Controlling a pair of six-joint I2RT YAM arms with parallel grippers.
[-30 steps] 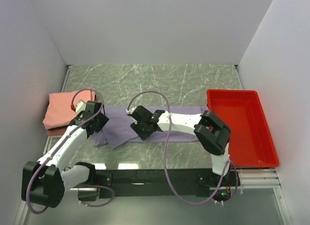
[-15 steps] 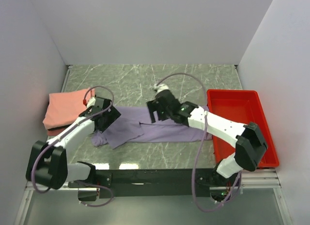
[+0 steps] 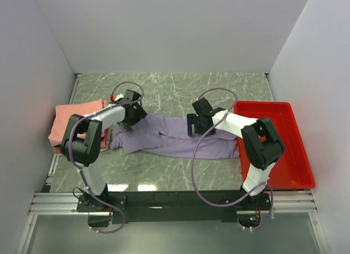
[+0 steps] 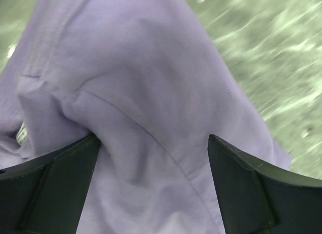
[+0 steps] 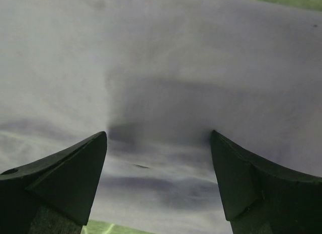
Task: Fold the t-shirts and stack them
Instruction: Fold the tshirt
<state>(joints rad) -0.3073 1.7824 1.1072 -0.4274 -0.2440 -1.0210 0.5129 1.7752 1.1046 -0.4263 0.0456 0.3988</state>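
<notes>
Lavender t-shirt (image 3: 180, 139) rumpled, spread lengthwise mid-table; salmon-pink folded shirt (image 3: 68, 125) at left edge

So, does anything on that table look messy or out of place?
The purple shirt is a long, lumpy strip, its left end bunched beside the neat pink stack. The left claw and right claw hang open over it. Nothing looks spilled or torn.
</notes>
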